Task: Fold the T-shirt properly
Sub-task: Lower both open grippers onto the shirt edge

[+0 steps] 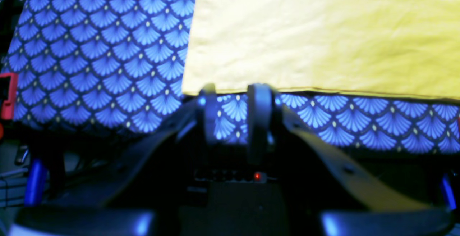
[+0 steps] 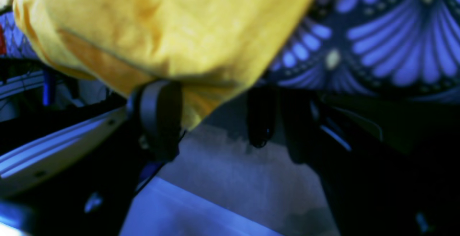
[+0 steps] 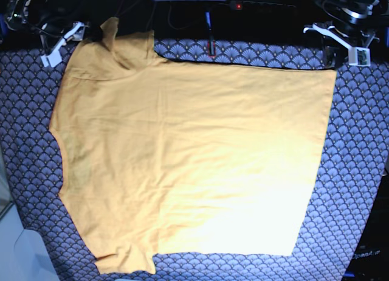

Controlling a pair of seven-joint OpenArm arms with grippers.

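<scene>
The T-shirt is shown spread flat on the patterned cloth, its corner hem near the narrowly parted left gripper, while one sleeve hangs by the wide-open right gripper.

The right claw stands wide apart, its two dark fingers blurred. A fold of the orange-yellow T-shirt hangs behind the left finger, its lowest tip drooping into the gap between the fingers; whether cloth and finger touch is unclear. To the right lies the navy fan-patterned cloth at the counter's edge, with pale floor below.
</scene>
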